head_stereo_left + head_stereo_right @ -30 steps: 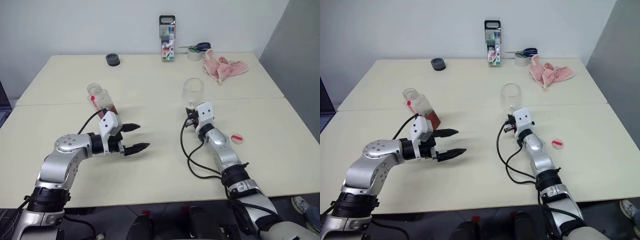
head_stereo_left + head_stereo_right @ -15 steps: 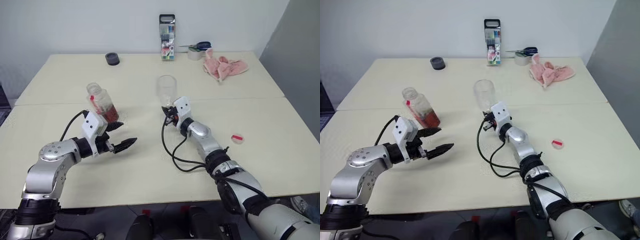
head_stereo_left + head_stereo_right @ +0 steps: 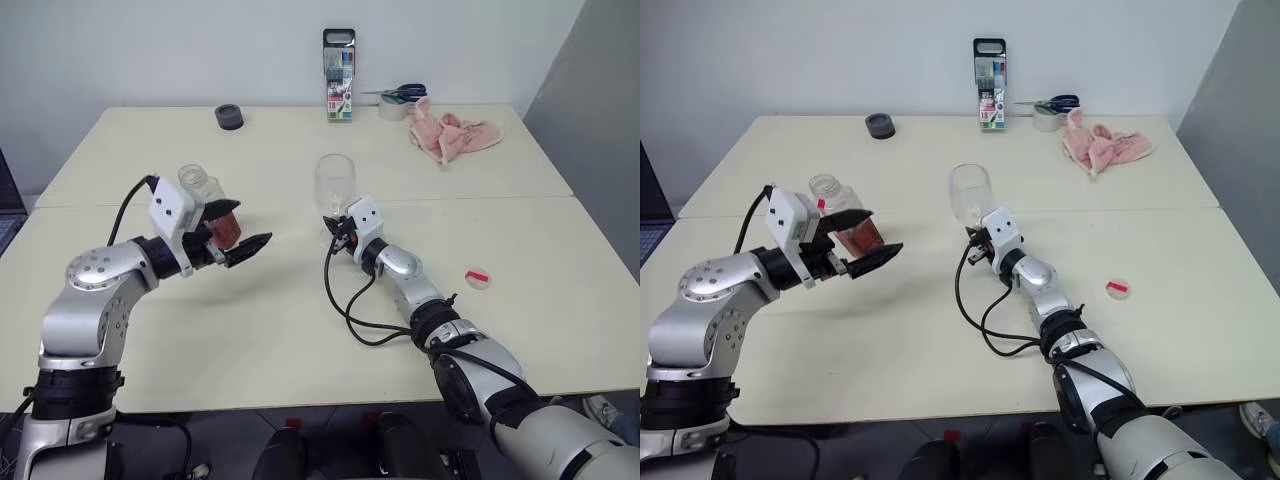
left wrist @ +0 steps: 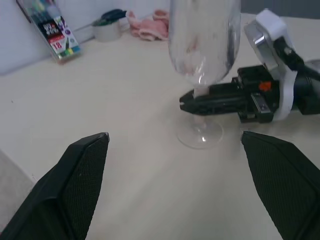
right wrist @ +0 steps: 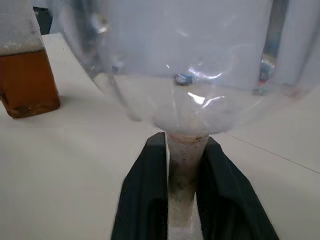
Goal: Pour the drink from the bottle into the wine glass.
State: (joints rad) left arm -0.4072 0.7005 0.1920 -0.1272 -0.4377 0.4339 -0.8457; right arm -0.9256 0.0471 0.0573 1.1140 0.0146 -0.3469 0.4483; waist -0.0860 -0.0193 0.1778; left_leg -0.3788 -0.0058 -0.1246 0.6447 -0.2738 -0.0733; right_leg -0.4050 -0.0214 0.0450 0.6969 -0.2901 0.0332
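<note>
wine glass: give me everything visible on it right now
The wine glass is clear, with a rounded bowl, a short stem and a flat round foot. It looks empty. It stands upright with its foot on the cream table, near the middle, to the right of the bottle. The right gripper has its two black fingers on either side of the stem.

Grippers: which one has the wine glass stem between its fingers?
The right gripper, fingers either side of the wine glass stem. The left gripper is open, empty, near the bottle.

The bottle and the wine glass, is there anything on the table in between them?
Nothing rests there. In the left eye view, bare table runs from the bottle to the wine glass; only the left gripper, open, hovers near the bottle.
</note>
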